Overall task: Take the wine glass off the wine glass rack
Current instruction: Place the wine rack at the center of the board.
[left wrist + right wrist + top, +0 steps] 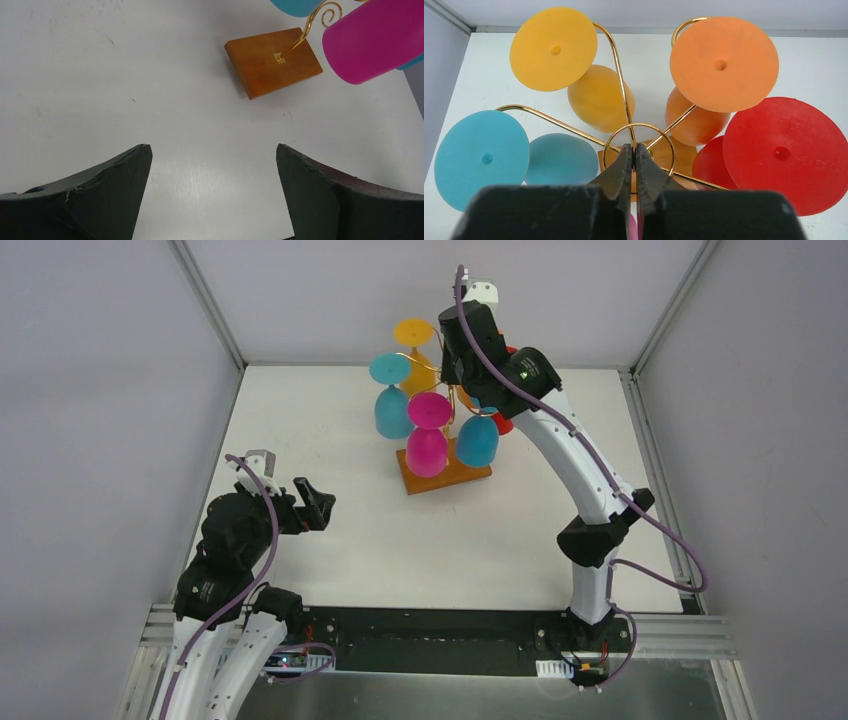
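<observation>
The wine glass rack [470,478] is a gold wire stand on a brown wooden base [260,70] at the back middle of the table. Several coloured wine glasses hang upside down from its arms: magenta [427,445], cyan [390,405], blue [478,440], yellow [554,47], orange [724,65] and red [781,150]. My right gripper [634,147] reaches in at a slant, nearer level than straight down, and is shut on the gold ring [659,131] at the rack's top. My left gripper [213,150] is open and holds nothing. It hovers over bare table, left of and nearer than the rack.
The right arm [580,470] arches over the table's right half to the rack. Grey walls and metal frame rails [210,300] enclose the table on the left, back and right.
</observation>
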`<action>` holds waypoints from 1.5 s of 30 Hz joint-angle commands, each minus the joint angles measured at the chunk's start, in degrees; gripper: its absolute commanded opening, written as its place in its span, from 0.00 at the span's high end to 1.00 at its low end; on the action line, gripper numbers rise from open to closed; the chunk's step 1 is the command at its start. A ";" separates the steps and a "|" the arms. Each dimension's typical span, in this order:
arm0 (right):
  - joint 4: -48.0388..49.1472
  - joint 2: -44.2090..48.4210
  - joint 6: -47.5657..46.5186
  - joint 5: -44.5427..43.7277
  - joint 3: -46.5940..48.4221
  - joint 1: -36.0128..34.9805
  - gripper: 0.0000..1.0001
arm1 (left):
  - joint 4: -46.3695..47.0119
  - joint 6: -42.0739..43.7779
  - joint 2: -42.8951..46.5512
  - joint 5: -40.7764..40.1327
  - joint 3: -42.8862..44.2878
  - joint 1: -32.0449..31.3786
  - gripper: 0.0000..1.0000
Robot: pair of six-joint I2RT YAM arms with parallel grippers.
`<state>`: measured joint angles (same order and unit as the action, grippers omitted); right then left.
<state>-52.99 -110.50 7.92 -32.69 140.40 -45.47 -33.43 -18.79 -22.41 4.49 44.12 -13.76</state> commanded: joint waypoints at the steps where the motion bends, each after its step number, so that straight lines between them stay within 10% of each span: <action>1: 11.97 8.56 -0.96 -4.74 1.63 -1.11 1.00 | 0.82 -0.31 0.18 0.29 0.08 0.73 0.00; 45: 17.55 14.64 0.16 -5.62 -17.28 -3.00 1.00 | 0.82 -0.38 0.17 0.82 -0.04 0.75 0.00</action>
<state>-44.29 -101.47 7.64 -34.33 122.45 -48.40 -33.43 -18.83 -22.41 4.49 44.12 -13.76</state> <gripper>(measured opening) 0.021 0.995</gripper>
